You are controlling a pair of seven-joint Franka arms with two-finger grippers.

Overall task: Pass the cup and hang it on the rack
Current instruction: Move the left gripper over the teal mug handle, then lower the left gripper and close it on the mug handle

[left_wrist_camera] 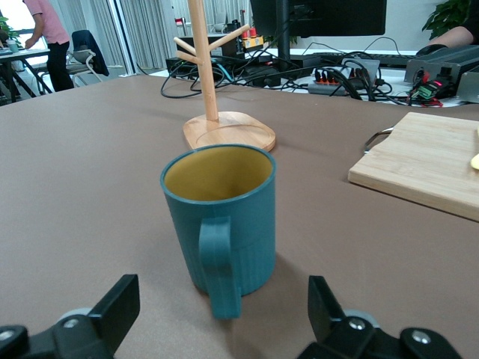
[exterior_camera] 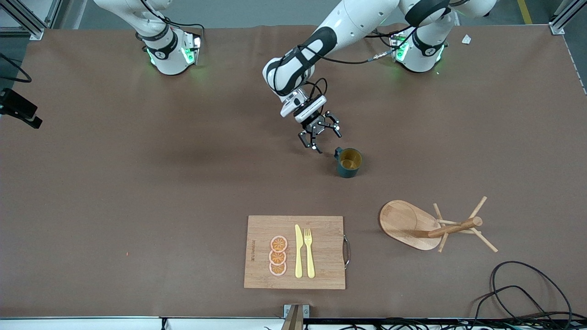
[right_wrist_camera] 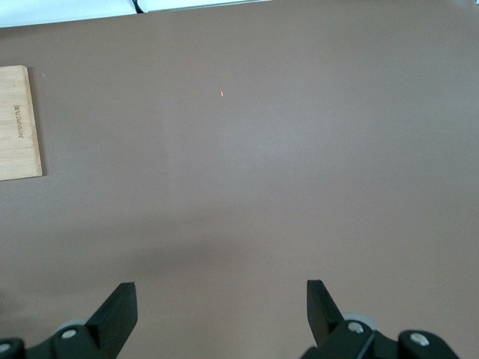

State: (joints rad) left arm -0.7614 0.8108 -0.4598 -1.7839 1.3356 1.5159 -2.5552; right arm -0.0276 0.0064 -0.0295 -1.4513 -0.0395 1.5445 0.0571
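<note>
Here we see the left tool point(exterior_camera: 320, 136) released, low beside the cup point(exterior_camera: 349, 162), its handle toward the fingers point(left_wrist_camera: 112, 310).
The cup stands upright on the worktop point(exterior_camera: 137, 183), apart from the rack point(exterior_camera: 429, 224), which we find nearer the front camera beside the cutting board point(exterior_camera: 321, 275). The right tool point(right_wrist_camera: 221, 318) waits released over bare worktop.

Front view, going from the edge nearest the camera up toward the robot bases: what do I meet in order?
Cutting board, then the rack, then the cup, then the left tool, open just beside the cup.
</note>
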